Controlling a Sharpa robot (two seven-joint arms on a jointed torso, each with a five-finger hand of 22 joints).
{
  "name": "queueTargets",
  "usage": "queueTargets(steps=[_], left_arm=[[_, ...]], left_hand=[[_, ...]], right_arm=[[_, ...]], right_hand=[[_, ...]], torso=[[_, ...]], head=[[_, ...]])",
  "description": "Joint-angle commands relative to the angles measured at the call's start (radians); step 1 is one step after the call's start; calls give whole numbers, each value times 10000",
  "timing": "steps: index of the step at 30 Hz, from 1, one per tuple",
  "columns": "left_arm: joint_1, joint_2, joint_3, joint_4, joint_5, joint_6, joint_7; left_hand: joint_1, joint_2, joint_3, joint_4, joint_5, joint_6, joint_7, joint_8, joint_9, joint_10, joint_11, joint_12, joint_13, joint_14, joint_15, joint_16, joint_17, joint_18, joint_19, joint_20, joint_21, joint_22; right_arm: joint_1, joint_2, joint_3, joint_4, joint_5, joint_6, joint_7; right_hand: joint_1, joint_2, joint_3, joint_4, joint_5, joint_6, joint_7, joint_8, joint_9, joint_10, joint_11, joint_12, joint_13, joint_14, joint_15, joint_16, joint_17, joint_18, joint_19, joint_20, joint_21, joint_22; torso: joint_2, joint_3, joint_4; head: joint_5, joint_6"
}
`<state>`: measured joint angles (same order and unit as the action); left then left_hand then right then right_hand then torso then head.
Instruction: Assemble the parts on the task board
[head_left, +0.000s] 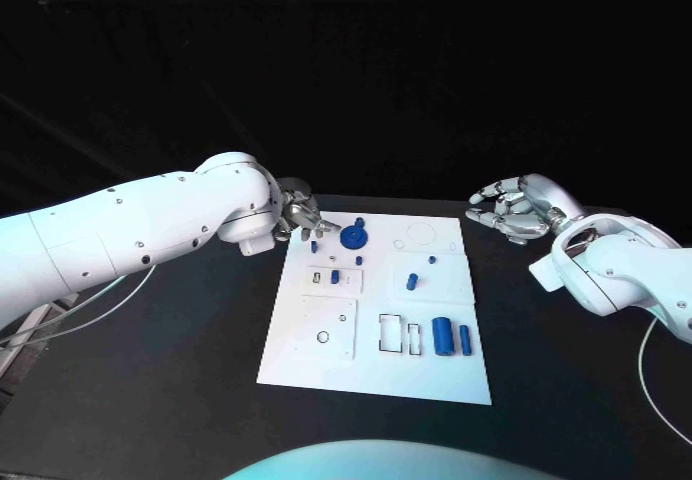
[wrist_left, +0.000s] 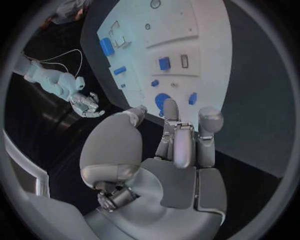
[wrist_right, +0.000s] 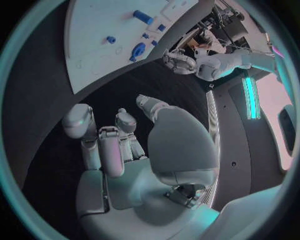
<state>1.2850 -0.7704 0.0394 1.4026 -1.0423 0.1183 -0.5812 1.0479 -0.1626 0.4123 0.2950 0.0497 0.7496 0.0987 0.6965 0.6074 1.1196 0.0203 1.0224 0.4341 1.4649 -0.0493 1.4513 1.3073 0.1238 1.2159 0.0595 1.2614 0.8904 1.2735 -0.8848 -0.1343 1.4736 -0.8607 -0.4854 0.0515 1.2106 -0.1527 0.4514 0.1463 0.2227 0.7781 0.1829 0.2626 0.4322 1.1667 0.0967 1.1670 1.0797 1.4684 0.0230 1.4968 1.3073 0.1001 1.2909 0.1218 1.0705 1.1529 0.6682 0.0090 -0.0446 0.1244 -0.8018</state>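
Note:
The white task board (head_left: 378, 368) lies in the middle of the black table. A blue round part with a knob (head_left: 355, 238) stands near its far left corner, with small blue pieces (head_left: 336, 276) around it. A blue peg (head_left: 413, 281) sits mid-board, and two blue cylinders (head_left: 443, 336) lie near the front right. My left hand (head_left: 303, 215) hovers at the board's far left corner, its fingertips close to the round part (wrist_left: 164, 101), holding nothing. My right hand (head_left: 512, 210) hangs beyond the far right corner, off the board, fingers loosely bent and apart, empty.
Black table surface (head_left: 173, 380) surrounds the board on all sides. The board (wrist_left: 206, 45) carries outlined slots and holes. The right wrist view shows the board (wrist_right: 94, 55), the round part (wrist_right: 137, 50) and my left hand (wrist_right: 180, 61) across it.

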Motion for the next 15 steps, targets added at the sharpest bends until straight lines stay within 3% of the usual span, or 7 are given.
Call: queueTargets(steps=[1,6,15], left_arm=[[54,127,8,-368,-210,646,166],[102,494,-62,-1228,-696,659,353],[107,1110,-356,-2352,-1041,1201,411]], left_hand=[[100,-1,-34,-9,21,-136,63,-156,-144,-88,57,-61,-61,428,94,-44,323,57,-54,40,-47,-53],[123,11,-24,-11,22,-139,72,-175,-171,-93,66,-68,-71,432,104,-33,341,56,-48,50,-44,-42],[86,8,-58,3,18,-68,71,-167,-209,-110,76,-83,-93,419,120,-52,304,70,-79,69,-75,-100]], right_arm=[[-5,10,2,-5,-42,-40,83],[-5,21,2,-6,-41,-36,89],[-13,38,2,1,-42,-15,96]], right_hand=[[-92,-18,2,76,0,-57,-19,61,-14,-39,-23,-55,-16,565,-54,-35,952,205,-49,-14,-67,-11],[-105,-17,-10,104,-1,-61,-22,73,-19,-33,-26,-48,-14,568,-55,-32,961,202,-41,-15,-63,-3],[-97,-12,-10,110,6,-62,-24,80,-21,-26,-29,-40,-9,569,-57,-32,963,201,-36,-16,-60,2]], torso=[[8,-2,19],[11,-21,10],[51,-30,-37]], head=[[5,22],[54,49],[94,69]])
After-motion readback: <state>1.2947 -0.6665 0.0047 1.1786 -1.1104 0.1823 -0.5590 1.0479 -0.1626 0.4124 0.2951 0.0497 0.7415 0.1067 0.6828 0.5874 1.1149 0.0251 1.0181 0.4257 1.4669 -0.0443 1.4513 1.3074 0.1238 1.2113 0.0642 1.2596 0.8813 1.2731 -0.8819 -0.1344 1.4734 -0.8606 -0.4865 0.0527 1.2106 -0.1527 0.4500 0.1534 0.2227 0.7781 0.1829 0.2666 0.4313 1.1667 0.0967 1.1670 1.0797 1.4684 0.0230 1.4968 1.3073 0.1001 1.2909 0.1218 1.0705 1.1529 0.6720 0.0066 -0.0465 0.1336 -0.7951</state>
